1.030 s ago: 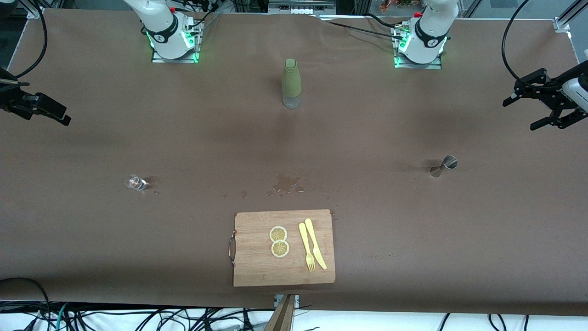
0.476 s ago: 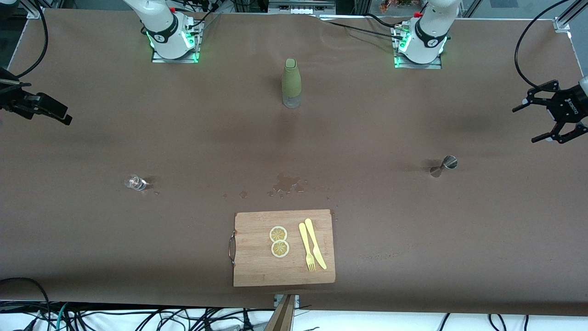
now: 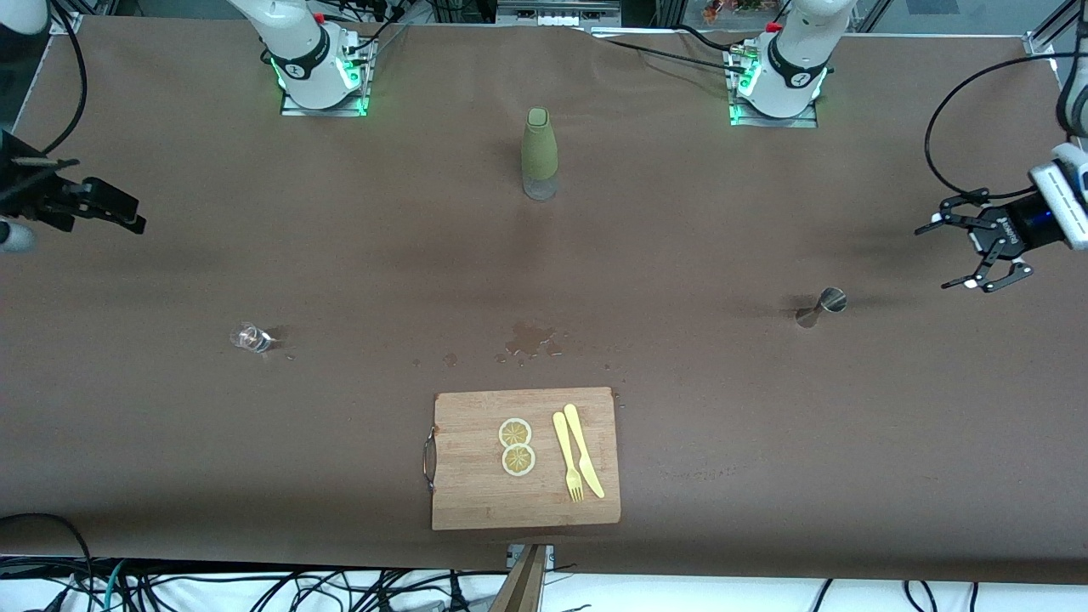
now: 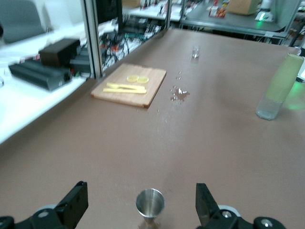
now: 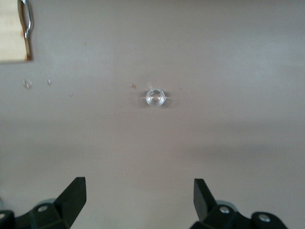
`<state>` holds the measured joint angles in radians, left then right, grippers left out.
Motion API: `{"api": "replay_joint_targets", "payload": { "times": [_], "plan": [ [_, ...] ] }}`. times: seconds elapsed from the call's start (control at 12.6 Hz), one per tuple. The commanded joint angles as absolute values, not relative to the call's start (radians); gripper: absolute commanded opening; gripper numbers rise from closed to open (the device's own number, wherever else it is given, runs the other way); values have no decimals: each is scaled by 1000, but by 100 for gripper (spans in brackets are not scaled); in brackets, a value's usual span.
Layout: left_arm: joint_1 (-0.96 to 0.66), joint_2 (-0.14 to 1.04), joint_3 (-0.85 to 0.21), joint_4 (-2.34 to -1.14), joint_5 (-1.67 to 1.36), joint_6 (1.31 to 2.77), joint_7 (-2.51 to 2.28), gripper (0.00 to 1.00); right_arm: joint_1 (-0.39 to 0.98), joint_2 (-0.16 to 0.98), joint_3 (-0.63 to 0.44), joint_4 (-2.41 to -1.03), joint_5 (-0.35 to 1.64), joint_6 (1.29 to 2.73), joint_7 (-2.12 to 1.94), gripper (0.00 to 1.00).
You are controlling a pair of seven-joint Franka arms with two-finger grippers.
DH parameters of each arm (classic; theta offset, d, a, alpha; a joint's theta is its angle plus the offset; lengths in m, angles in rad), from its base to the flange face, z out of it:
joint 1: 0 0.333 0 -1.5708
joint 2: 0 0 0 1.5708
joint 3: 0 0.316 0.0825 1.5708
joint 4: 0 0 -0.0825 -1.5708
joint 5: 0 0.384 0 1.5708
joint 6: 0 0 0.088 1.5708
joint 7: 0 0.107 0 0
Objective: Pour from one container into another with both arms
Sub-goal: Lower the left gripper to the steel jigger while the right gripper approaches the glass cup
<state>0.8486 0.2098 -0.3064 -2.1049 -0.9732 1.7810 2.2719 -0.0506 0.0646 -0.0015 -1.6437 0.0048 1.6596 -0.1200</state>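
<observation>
Lighting's pretty even from overhead, soft and a bit dim on the brown surface (image 3: 765,442), so shadows are faint smudges, like the short one beside the jigger (image 3: 821,307) and the one by the bottle (image 3: 539,153). Green LEDs glow at both arm bases. The shot glass (image 3: 251,337) catches small bright glints. Left wrist view is soft, blown-out white toward the window side, background mushy. Right wrist view looks washed out and greyish, low contrast, with the pincer fingers (image 5: 71,198) dark
</observation>
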Motion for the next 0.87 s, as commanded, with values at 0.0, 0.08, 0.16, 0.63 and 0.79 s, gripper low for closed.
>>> {"api": "replay_joint_targets", "payload": {
  "times": [0.0, 0.08, 0.16, 0.63, 0.79],
  "plan": [
    [862, 311, -318, -2088, -1020, 1786, 2431, 99, -70, 115, -15, -1634, 52, 1666, -396, 100],
    [862, 342, -318, -2080, -1020, 1799, 2459, 99, -96, 132, -15, -1635, 105, 1666, -513, 100],
    [862, 374, -318, -2076, -1023, 1813, 2495, 99, -129, 158, -15, -1635, 156, 1666, -603, 100],
    [854, 574, -322, -2020, -1100, 1855, 2680, 99, -273, 284, -21, -1640, 500, 1674, -1139, 100],
    [851, 621, -322, -2020, -1101, 1859, 2689, 99, -314, 339, -25, -1641, 602, 1672, -1346, 100]
  ]
}}
